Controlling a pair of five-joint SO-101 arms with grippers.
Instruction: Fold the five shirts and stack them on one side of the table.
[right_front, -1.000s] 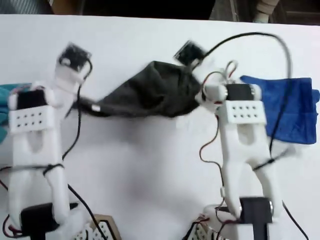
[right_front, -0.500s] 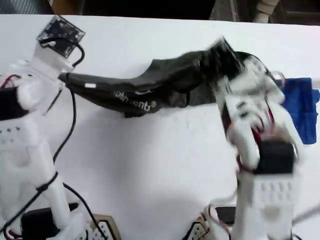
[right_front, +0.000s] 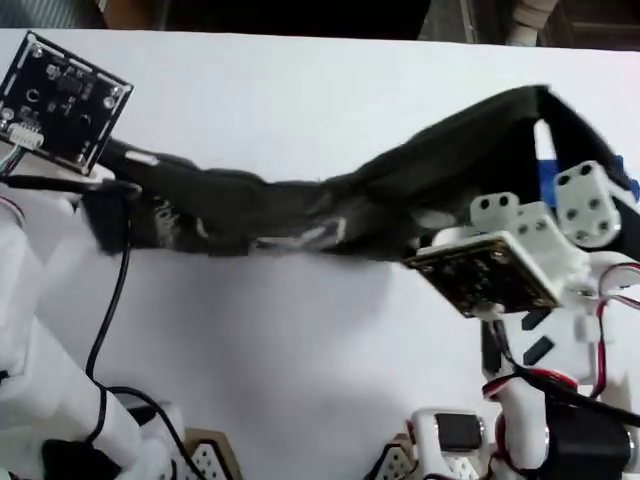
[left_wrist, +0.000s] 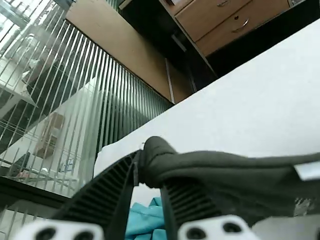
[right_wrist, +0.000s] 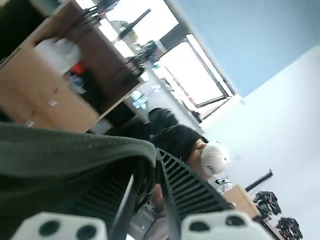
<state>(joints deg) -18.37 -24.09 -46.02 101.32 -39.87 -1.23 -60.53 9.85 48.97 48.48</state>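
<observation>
A dark grey shirt (right_front: 300, 210) hangs stretched in the air between my two arms, sagging in the middle above the white table (right_front: 300, 340). My left gripper (left_wrist: 140, 162) is shut on one end of it, the cloth (left_wrist: 225, 175) bunched over the ribbed fingers (left_wrist: 107, 187). My right gripper (right_wrist: 150, 172) is shut on the other end, with the fabric (right_wrist: 65, 155) draped over its fingers. In the high view the left end sits near the left arm's camera board (right_front: 62, 100), and the right end rises above the right arm's board (right_front: 490, 275).
A blue shirt (right_front: 543, 165) lies at the table's right edge, mostly hidden behind the lifted cloth and the right arm. A teal shirt (left_wrist: 147, 222) shows below the left gripper. Cables (right_front: 105, 300) run along the left arm.
Both arms have risen and drawn apart, the left one leftward and the right one rightward. The dark shirt has gone from a bunched heap to a long taut band in the air.
</observation>
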